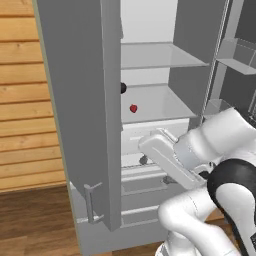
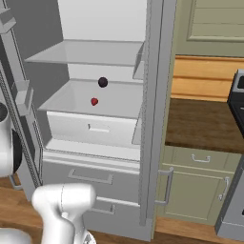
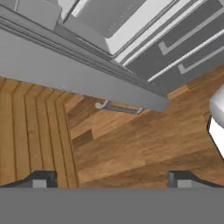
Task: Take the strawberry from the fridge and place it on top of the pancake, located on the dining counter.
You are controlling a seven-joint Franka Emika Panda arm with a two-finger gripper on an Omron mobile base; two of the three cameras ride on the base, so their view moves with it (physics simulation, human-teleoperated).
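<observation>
Fridge (image 2: 152,119) doors open. Strawberry (image 1: 133,108) on middle shelf, frame centre, near dark round fruit (image 2: 102,82). Gripper (image 3: 111,179) fingers spread wide, holding nothing, aimed at floor. Left: reach in, grasp berry, carry to pancake.

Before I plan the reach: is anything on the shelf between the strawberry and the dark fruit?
No. In the right base view, bare pale shelf separates the strawberry from the dark fruit behind it.
</observation>
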